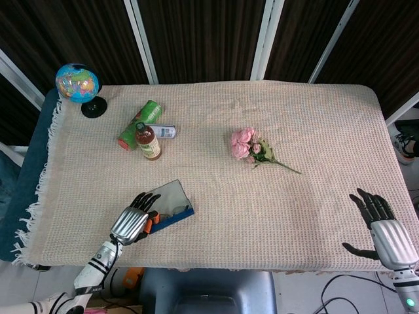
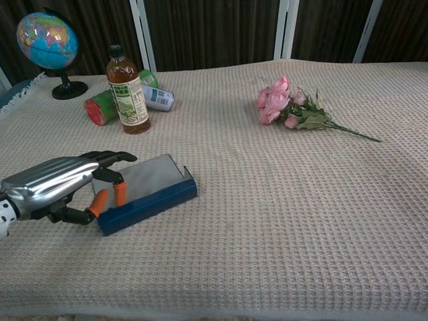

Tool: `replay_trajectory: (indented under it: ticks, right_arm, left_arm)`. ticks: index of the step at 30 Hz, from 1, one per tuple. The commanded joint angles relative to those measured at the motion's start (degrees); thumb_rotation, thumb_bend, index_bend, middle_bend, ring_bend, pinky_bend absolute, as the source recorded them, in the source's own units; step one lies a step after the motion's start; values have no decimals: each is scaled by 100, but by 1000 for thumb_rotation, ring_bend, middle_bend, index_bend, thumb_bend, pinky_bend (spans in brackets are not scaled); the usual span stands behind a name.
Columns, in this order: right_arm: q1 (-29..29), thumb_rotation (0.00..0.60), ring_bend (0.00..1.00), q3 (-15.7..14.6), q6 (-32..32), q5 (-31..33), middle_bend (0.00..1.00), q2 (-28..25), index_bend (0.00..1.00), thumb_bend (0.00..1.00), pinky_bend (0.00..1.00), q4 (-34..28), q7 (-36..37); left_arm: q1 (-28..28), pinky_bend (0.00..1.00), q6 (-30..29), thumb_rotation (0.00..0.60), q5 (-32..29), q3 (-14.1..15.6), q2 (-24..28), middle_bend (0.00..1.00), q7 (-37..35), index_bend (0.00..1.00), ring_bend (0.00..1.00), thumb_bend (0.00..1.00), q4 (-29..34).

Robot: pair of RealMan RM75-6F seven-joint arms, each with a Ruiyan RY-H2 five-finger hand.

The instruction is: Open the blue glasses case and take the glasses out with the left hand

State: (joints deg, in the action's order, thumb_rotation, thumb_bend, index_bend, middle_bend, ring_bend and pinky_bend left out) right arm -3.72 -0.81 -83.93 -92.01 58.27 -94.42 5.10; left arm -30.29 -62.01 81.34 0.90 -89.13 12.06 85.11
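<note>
The blue glasses case (image 2: pixel 150 202) lies at an angle near the table's front left; it shows a grey upper face and a blue side wall. From the head view, the case (image 1: pixel 171 204) has a dark outline like glasses (image 1: pixel 175 210) just inside its blue edge. My left hand (image 2: pixel 57 186) is at the case's left end and pinches it with its orange-tipped fingers (image 2: pixel 120 192). The same left hand (image 1: pixel 132 224) shows in the head view. My right hand (image 1: pixel 383 227) rests open at the front right of the table, far from the case.
At the back left stand a globe (image 1: pixel 77 83), a brown bottle (image 1: pixel 148 140), a green can (image 1: pixel 139 124) lying down and a small can (image 1: pixel 163 131). Pink flowers (image 1: pixel 252 147) lie mid-table. The table's front edge is close below the left hand.
</note>
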Motion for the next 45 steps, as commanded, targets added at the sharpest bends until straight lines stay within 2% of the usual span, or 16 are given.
replay_trajectory:
  ticks: [1, 9, 15, 30, 45]
  right_arm:
    - [12, 600, 0, -7, -25, -16, 0, -6, 0, 16, 0, 9, 32]
    - [39, 600, 0, -31, -102, -96, 0, -44, 0, 16, 0, 31, 160]
    - [89, 600, 0, -45, -240, -171, 0, -97, 0, 17, 0, 70, 367]
    - [173, 600, 0, -58, -473, -276, 0, -193, 0, 20, 0, 209, 798]
    - [228, 600, 0, -59, -609, -311, 0, -258, 0, 20, 0, 337, 1129]
  left_arm:
    - [35, 0, 34, 600, 138, 160, 105, 17, 93, 507, 0, 730, 194]
    - [74, 0, 15, 600, 585, 438, 166, 0, 136, 475, 0, 728, 611]
    - [19, 0, 257, 600, 567, 500, 92, 0, 480, 425, 0, 710, 770]
    - [-173, 0, 443, 600, 731, 309, -583, 0, 626, 390, 0, 709, 625]
    - [-400, 0, 409, 600, 637, -164, -1513, 0, 829, 320, 0, 680, -129]
